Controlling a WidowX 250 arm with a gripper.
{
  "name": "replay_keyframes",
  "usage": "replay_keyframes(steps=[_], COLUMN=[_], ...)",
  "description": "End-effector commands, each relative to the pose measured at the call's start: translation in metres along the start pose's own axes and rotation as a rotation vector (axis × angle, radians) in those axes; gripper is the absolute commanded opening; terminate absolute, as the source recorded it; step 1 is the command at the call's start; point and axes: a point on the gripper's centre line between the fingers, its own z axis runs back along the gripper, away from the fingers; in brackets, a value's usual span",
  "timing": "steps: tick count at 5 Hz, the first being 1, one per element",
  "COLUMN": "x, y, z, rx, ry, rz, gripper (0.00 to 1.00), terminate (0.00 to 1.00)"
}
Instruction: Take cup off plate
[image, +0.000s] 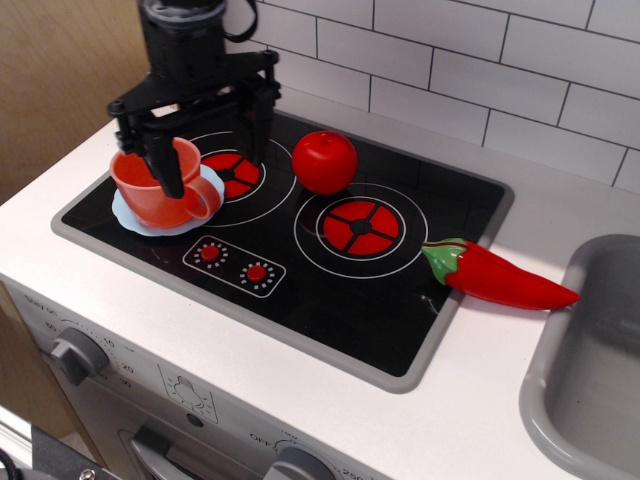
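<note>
The orange-red cup (146, 202) stands upright on the light blue plate (127, 216) at the left end of the black toy stovetop (330, 290), its handle pointing right. My black gripper (210, 150) hangs open over the cup. The left finger (165, 165) is down at the cup's opening and hides part of its rim. The right finger (256, 125) is over the left burner, clear of the cup. The jaws hold nothing.
A glossy red tomato (324, 161) sits between the two burners. A red chili pepper (497, 278) lies at the stovetop's right edge. A grey sink (590, 370) is at the far right, a wooden panel (60, 70) at the left, and a tiled wall behind.
</note>
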Motion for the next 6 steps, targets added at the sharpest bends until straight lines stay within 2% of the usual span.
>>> replay_keyframes(steps=[1,3,5,6], x=[0.005,0.005,0.005,0.004], y=[0.003,-0.002,-0.003,-0.005], z=[0.005,-0.004,-0.014,-0.015], rx=[-0.053,-0.007,-0.012,-0.019], ry=[-0.023,-0.015,-0.019,-0.043], rz=[0.119,0.237,0.288,0.303], gripper=[1.00,1.00,1.00,1.00], terminate=[0.00,0.00,0.00,0.00])
